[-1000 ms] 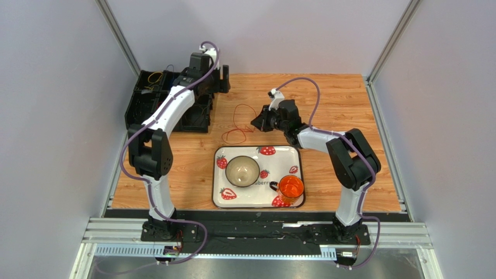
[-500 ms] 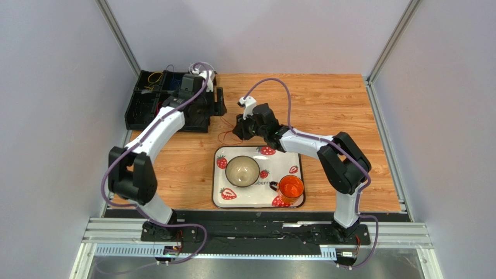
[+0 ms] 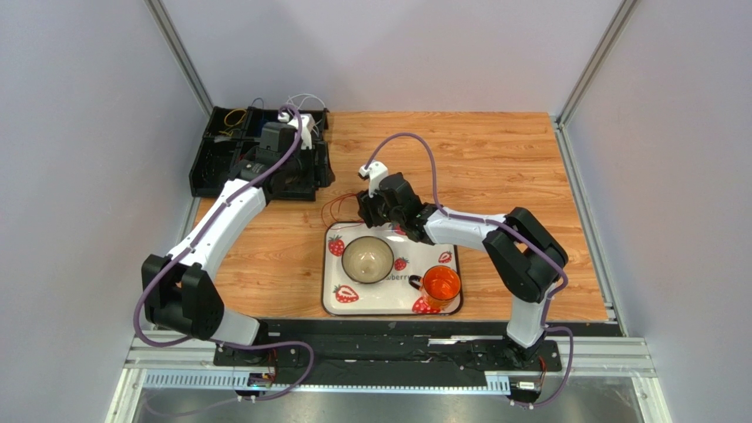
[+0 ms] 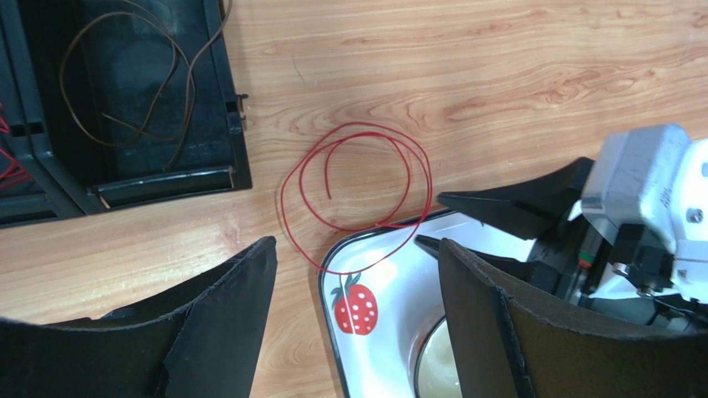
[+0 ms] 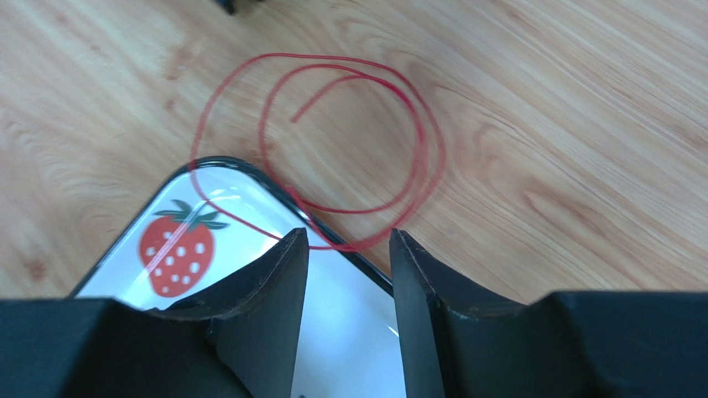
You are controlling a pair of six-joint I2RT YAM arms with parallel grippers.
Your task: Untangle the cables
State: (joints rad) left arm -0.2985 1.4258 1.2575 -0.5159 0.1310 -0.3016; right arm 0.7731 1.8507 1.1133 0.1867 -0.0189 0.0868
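Note:
A thin red cable (image 3: 339, 208) lies in a double loop on the wood, with its near part over the corner of the strawberry tray (image 3: 329, 267). It shows in the left wrist view (image 4: 357, 124) and the right wrist view (image 5: 432, 141). My right gripper (image 3: 364, 210) is low over the tray corner, its jaws a little apart (image 5: 347, 240), and the red cable crosses just ahead of its tips. My left gripper (image 3: 309, 173) is wide open and empty (image 4: 356, 249) above the bin's edge. A dark brown cable (image 4: 125, 83), a yellow cable (image 3: 235, 115) and white cables (image 3: 304, 99) sit in the black bin (image 3: 212, 163).
The tray holds a beige bowl (image 3: 368, 259) and an orange cup (image 3: 440, 285). The black bin's wall (image 4: 237, 124) stands just left of the red loop. Grey walls close in the table on three sides.
My right gripper has moved left and nearer, down to the tray corner, and the red cable has shifted with it. My left arm has moved nearer.

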